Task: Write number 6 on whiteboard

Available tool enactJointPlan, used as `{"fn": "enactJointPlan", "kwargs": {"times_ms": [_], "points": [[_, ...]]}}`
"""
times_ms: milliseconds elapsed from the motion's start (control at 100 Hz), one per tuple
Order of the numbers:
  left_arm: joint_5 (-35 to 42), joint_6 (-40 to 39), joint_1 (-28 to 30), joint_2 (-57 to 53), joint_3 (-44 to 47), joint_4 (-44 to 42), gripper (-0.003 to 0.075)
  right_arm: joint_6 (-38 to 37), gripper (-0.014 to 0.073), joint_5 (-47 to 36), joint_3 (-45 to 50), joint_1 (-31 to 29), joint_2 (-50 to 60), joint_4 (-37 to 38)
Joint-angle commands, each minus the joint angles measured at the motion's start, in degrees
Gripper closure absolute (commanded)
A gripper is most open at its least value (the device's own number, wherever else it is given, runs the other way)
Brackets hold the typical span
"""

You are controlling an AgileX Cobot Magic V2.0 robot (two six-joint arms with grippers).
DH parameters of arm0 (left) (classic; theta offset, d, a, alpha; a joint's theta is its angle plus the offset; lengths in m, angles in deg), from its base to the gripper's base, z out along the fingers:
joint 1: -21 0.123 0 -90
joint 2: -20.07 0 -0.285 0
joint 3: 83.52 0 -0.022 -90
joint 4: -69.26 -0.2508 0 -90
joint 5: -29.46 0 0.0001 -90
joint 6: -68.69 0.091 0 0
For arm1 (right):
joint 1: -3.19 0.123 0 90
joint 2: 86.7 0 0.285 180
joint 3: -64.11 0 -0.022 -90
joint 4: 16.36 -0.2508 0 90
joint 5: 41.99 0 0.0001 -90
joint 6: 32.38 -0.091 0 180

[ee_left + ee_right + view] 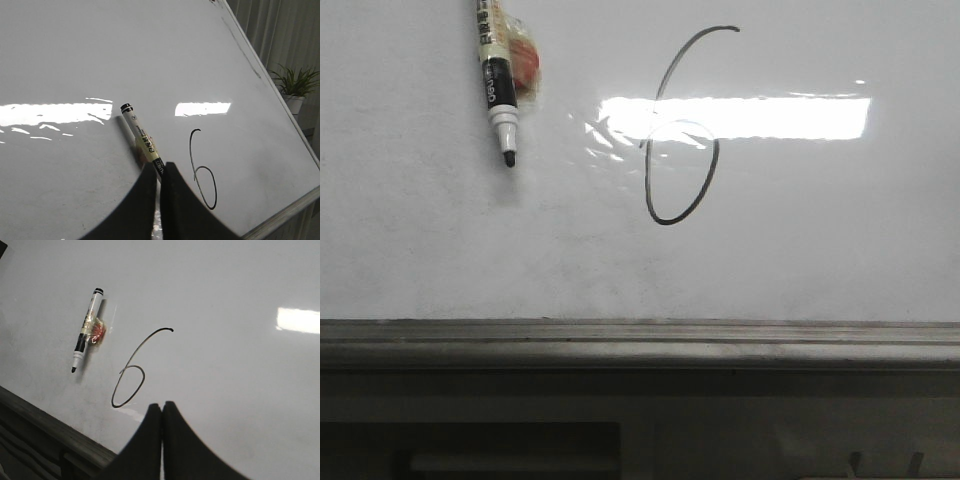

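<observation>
A large glossy white whiteboard (440, 250), faintly smudged grey, fills the front view, with a bright rectangular light reflection (760, 117) across its upper middle and a grey metal lower rail (640, 345) beneath it. A thin black hand-drawn number 6 (678, 150) stands tall and slanted just right of centre, its narrow oval loop below and its curved top stroke reaching toward 1 o'clock. At about 10 o'clock from the digit, a white-and-black whiteboard marker (497, 80) lies against the board with its uncapped black tip pointing to 6 o'clock; a small red-and-clear patch (525, 62) sits just beside its barrel. In the left wrist view, the black left gripper (161, 172) has its fingers pressed together, the marker's end right at their tips. In the right wrist view, the black right gripper (161, 407) is likewise pressed together, holding nothing, just below the digit's loop. A green potted plant (295, 85) shows beyond the board's edge.
</observation>
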Motion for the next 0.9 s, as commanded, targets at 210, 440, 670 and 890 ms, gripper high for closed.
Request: {"fn": "enactJointPlan", "kwargs": {"times_ms": [210, 440, 670, 890], "points": [[-0.1, -0.1, 0.0, 0.6, -1.5, 0.2, 0.074, 0.5, 0.0659, -3.6, -1.3, -0.3, 0.1, -1.3], [-0.4, -1.0, 0.0, 0.6, -1.3, -6.9, 0.074, 0.5, 0.0659, -3.6, -1.3, -0.3, 0.1, -1.3], [2.6, -37.3, 3.2, 2.6, 1.0, -53.5, 0.0741, 0.5, 0.0659, -3.6, -1.3, -0.3, 0.1, -1.3], [3.2, -63.0, 20.6, 3.5, 5.1, -74.3, 0.074, 0.5, 0.0659, -3.6, -1.3, -0.3, 0.1, -1.3]]}}
